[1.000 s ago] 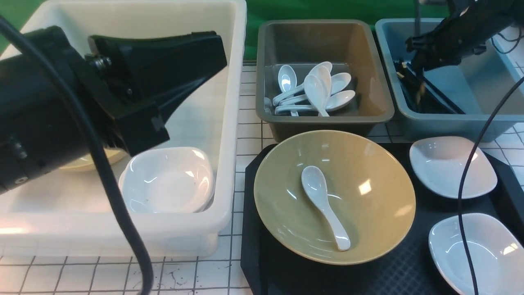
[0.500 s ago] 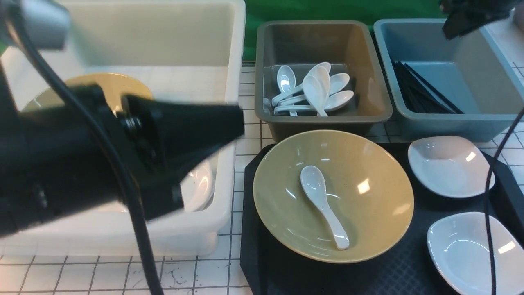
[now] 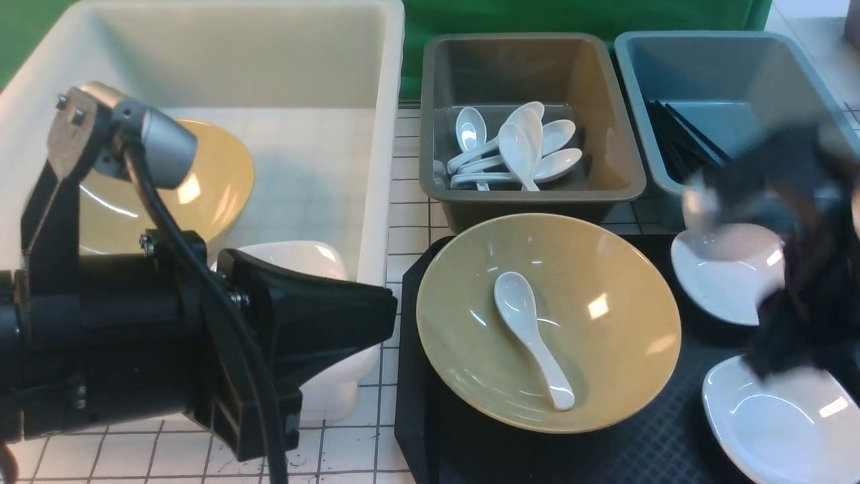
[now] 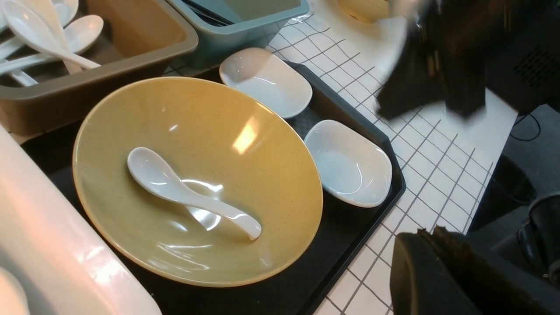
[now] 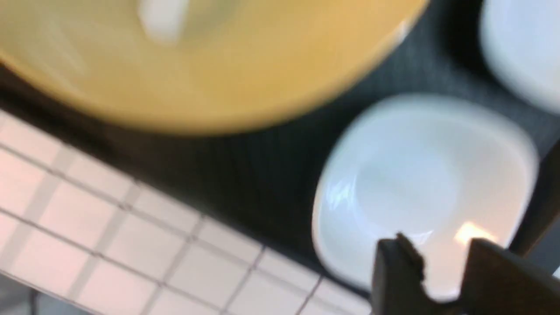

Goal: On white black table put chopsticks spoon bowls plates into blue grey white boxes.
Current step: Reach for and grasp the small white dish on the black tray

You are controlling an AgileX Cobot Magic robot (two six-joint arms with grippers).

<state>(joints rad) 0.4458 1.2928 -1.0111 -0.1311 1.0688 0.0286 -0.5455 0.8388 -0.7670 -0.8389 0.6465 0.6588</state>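
White and see-through, the big plastic tub [image 3: 235,60] on the white table with thin black lines [image 3: 134,457] showed more than it did a second before. The left arm had pulled back from over it to its near wall. Now the round yellow bowl [image 3: 208,175] and the small square white plate [image 3: 302,259] inside could be seen.

The right arm had swung away from the dusty-blue bin [image 3: 712,67]. The thin black chopsticks [image 3: 682,144] lay inside that bin, so they looked done. That arm had moved across in a blur over the black bumpy tray [image 3: 605,457].

On the tray were a wide yellow bowl [image 3: 605,349], a far white plate [image 3: 719,289] and a near white plate [image 3: 772,430]. One shiny white spoon [image 3: 531,336] lay in that bowl. These had yet to be put away. More white spoons [image 3: 517,148] sat in the dark grey bin [image 3: 531,202].

The left gripper [image 3: 388,310] was closed tight with nothing in it. The right gripper [image 5: 442,280] was partly open, with a gap between its fingers [image 5: 396,271] and nothing in the gap. It hung over the edge of the near white plate, I think, likely to pick it up next. It was too blurry to tell if it touched.
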